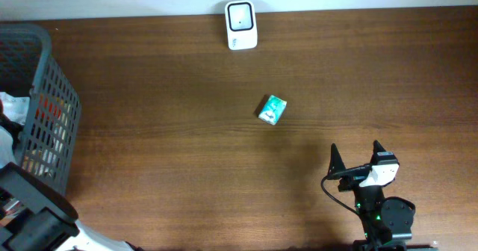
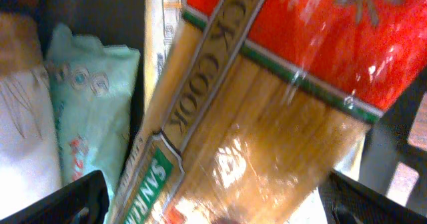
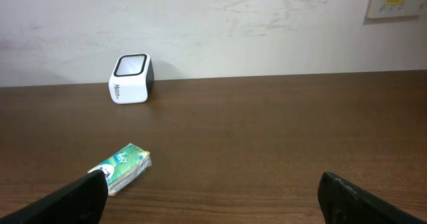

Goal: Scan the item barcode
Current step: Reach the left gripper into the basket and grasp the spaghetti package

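A small green pack point(image 1: 272, 110) lies alone on the brown table, in front of the white barcode scanner point(image 1: 241, 25) at the far edge. In the right wrist view the green pack point(image 3: 123, 167) is just beyond the left finger and the scanner point(image 3: 130, 79) stands by the wall. My right gripper point(image 1: 356, 157) rests open near the front edge, nothing between its fingers. My left gripper point(image 2: 213, 204) is open, down among the goods in the basket. Its two fingers stand wide on either side of a long spaghetti packet point(image 2: 267, 117) with a red top, very close to it.
A grey mesh basket point(image 1: 52, 109) stands at the table's left end. Inside it, beside the spaghetti, lie a pale teal packet point(image 2: 87, 104) and a white packet point(image 2: 23, 151). The left arm's dark gripper and wrist fill the front left corner.
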`<action>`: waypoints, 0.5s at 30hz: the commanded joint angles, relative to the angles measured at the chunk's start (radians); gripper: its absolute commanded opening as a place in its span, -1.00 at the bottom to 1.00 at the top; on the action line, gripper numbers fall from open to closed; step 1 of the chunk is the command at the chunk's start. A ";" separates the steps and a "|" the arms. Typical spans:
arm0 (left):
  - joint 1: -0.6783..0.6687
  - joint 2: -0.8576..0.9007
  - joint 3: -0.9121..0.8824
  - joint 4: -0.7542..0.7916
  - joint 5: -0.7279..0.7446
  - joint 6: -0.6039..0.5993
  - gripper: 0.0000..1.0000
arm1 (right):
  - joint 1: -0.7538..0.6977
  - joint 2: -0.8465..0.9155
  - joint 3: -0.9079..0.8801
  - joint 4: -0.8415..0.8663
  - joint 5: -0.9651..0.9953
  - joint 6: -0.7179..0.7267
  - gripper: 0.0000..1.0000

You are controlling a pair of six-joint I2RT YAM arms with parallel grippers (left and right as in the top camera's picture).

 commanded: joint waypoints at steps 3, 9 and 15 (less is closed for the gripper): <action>0.004 0.027 -0.007 0.043 0.028 0.055 0.98 | -0.006 -0.005 -0.008 -0.001 0.009 0.000 0.98; 0.004 0.138 -0.007 0.043 0.056 0.054 0.41 | -0.006 -0.005 -0.008 -0.001 0.009 0.000 0.97; 0.004 0.131 0.029 0.057 0.051 -0.006 -1.00 | -0.006 -0.005 -0.008 -0.001 0.009 0.000 0.97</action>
